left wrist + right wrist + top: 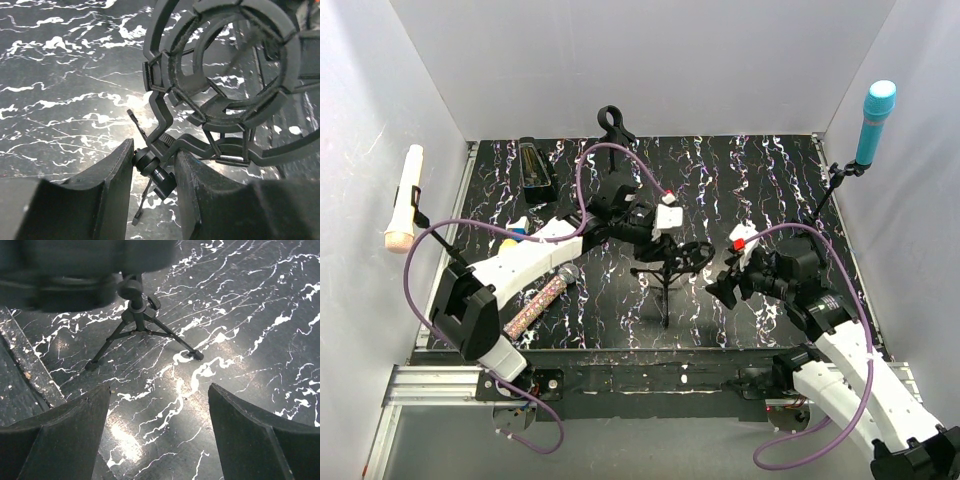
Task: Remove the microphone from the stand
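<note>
The top view looks down from high behind the robot over the whole worktop, with the stand mid-frame. The left wrist view sits right against the stand's ring mount; the right wrist view looks down on its tripod legs from nearby.

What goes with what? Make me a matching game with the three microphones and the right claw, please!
Things:
1. teal microphone
2. white microphone
3. glittery microphone
4. right claw

Places or states:
A. lying on the table beside the left arm
B. open wide
C. held up at the far right
D. held up at the far left

Pairs: 1-C, 2-D, 3-A, 4-B.
</note>
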